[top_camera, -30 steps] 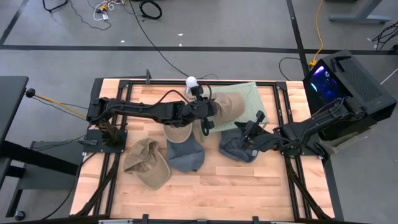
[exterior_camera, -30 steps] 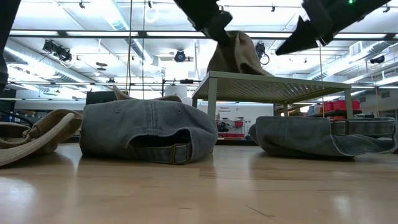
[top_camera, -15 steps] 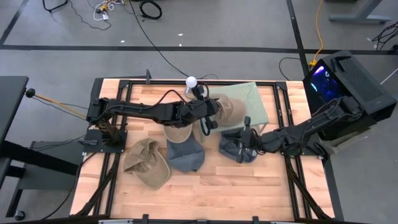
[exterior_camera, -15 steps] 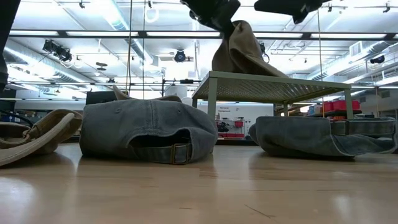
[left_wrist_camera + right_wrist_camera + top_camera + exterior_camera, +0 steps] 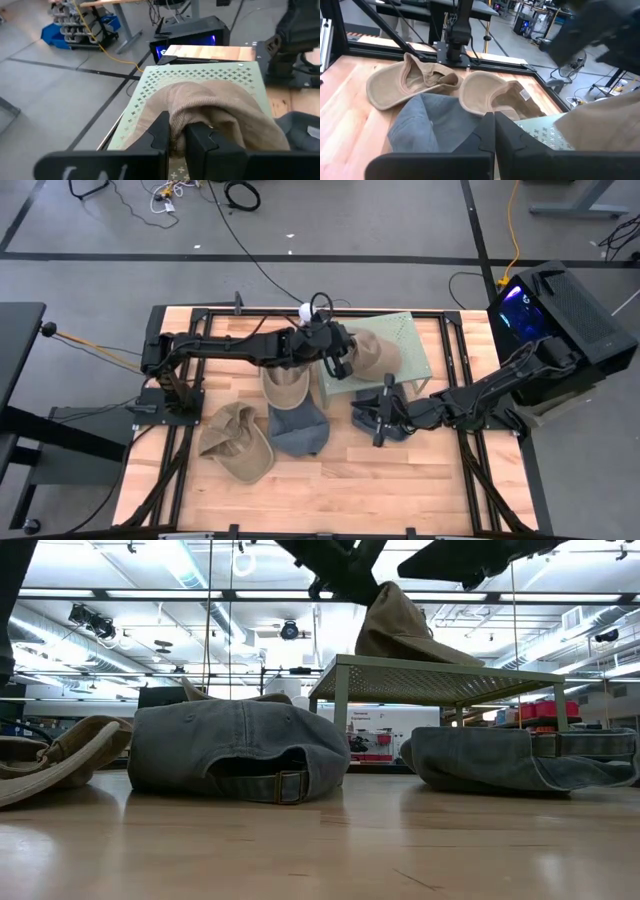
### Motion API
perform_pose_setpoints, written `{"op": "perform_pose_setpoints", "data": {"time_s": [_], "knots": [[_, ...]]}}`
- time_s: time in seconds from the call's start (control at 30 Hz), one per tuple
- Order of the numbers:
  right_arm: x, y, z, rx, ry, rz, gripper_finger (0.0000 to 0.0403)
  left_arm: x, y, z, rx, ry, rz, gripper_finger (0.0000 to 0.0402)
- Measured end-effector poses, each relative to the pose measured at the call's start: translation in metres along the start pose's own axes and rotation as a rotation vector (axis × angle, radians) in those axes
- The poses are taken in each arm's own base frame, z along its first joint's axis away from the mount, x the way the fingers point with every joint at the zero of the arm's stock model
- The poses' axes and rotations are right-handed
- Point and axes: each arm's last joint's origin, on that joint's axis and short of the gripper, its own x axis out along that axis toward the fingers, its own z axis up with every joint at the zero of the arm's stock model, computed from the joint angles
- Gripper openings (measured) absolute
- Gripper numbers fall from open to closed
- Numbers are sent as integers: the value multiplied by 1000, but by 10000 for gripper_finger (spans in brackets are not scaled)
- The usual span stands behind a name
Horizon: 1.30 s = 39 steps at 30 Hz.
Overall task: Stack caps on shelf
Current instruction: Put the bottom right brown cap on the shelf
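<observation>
left gripper (image 5: 343, 360) over near-left edge of pale green holed metal shelf (image 5: 410, 340), fingers pinched on soft tan cloth cap (image 5: 372, 352). that cap sits on shelf, far half of panel bare. right gripper (image 5: 381, 420) high above slate blue cap (image 5: 385, 406) just in front of shelf, fingers pressed together. second blue cap (image 5: 297, 427) and two tan caps (image 5: 237, 442) lie left on wooden table (image 5: 330, 490); front of table open.

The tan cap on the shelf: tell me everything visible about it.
The tan cap is soft khaki fabric, crumpled, its crown humped up in the low view. It rests on the pale green perforated shelf, toward its left side. The left gripper is shut on a fold of its fabric. No other cap touches it.
</observation>
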Motion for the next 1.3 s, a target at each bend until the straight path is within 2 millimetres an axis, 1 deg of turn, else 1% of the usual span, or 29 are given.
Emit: {"op": "perform_pose_setpoints", "data": {"time_s": [0.13, 0.23, 0.4, 0.53, 0.73, 0.83, 0.97, 1.1, 1.3], "knots": [[7, 2, -1, -2, -23, -7, 2, 0, 1, 1, -10, -9, 23, 31], [14, -1, -4, 4, -13, -28, 2, -1, -1, 3, -34, -23, 22, 33], [21, -6, -11, -8, 30, -171, 2, -3, -5, 3, -36, -28, 12, 35], [18, -9, -13, -30, 62, -312, 2, -4, -8, 3, -26, -25, 6, 33], [16, -12, -16, -57, 98, -417, 2, -6, -13, 0, -5, 4, -7, 37], [15, -12, -19, -56, 116, -448, 2, -8, -17, -3, 16, 35, -13, 34], [13, -14, -20, -40, 132, -451, 2, -10, -19, -7, 72, 77, 21, 37], [6, -19, -20, -12, 146, -505, 2, -12, -21, -9, 93, 96, 55, 41], [-5, -27, -22, 11, 177, -538, 2, -15, -27, -9, 128, 93, 27, 35]]}}
